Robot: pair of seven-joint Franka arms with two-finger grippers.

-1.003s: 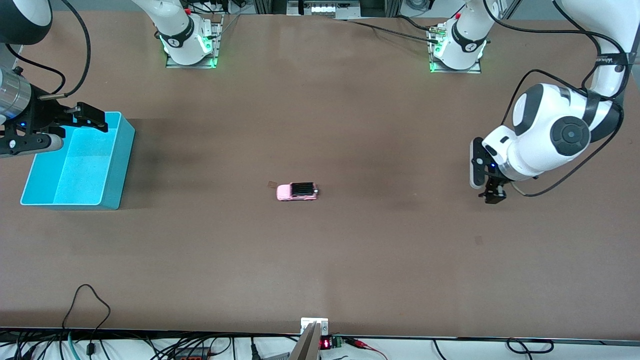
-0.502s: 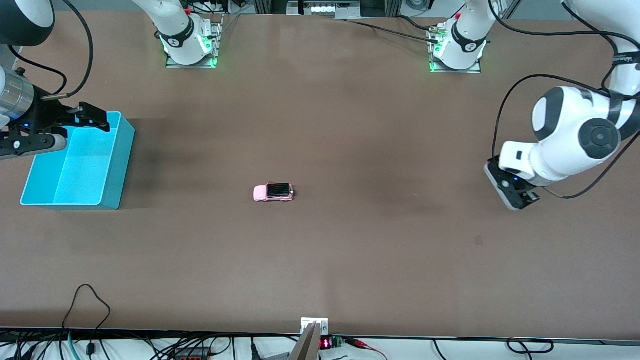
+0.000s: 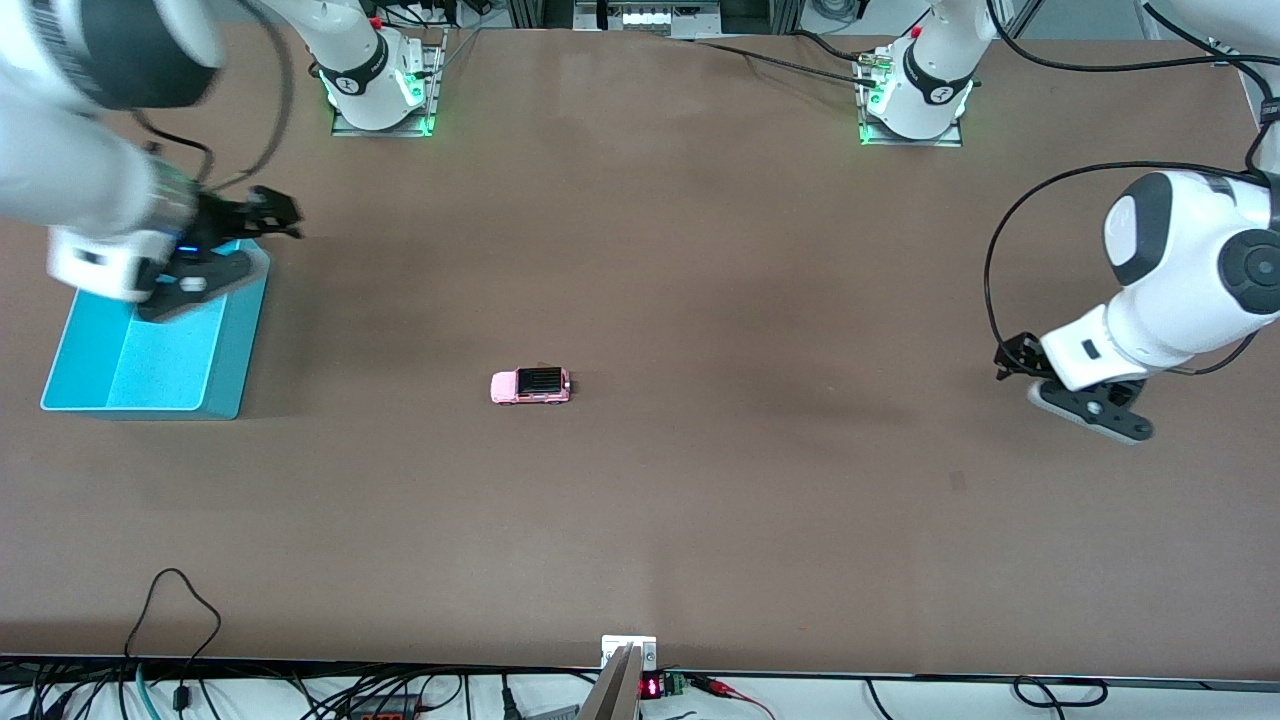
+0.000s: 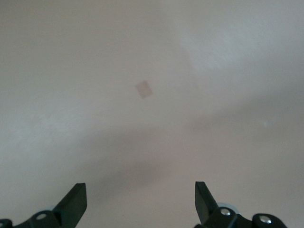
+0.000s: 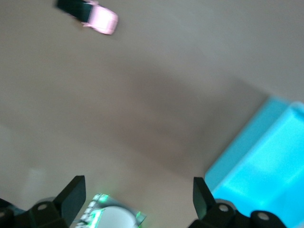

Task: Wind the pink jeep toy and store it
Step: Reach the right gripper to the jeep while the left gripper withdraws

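The pink jeep toy (image 3: 530, 385) stands on its wheels on the brown table, near the middle; it also shows in the right wrist view (image 5: 92, 16). The cyan bin (image 3: 236, 340) stands at the right arm's end of the table and looks empty; its wall also shows in the right wrist view (image 5: 237, 154). My right gripper (image 3: 272, 212) is open and empty in the air over the bin's corner nearest the jeep; its jaws stand wide apart in its wrist view (image 5: 137, 199). My left gripper (image 3: 1010, 358) is open and empty over bare table at the left arm's end (image 4: 140, 199).
The two arm bases (image 3: 380, 90) (image 3: 915, 100) stand along the table edge farthest from the front camera. A small tape patch (image 3: 957, 481) lies on the table near the left gripper and shows in the left wrist view (image 4: 144, 89). Cables run along the edge nearest the front camera.
The jeep has rolled toward the right arm's end of the table. My right gripper swung from over the bin toward the jeep. My left gripper drew back toward its own end.
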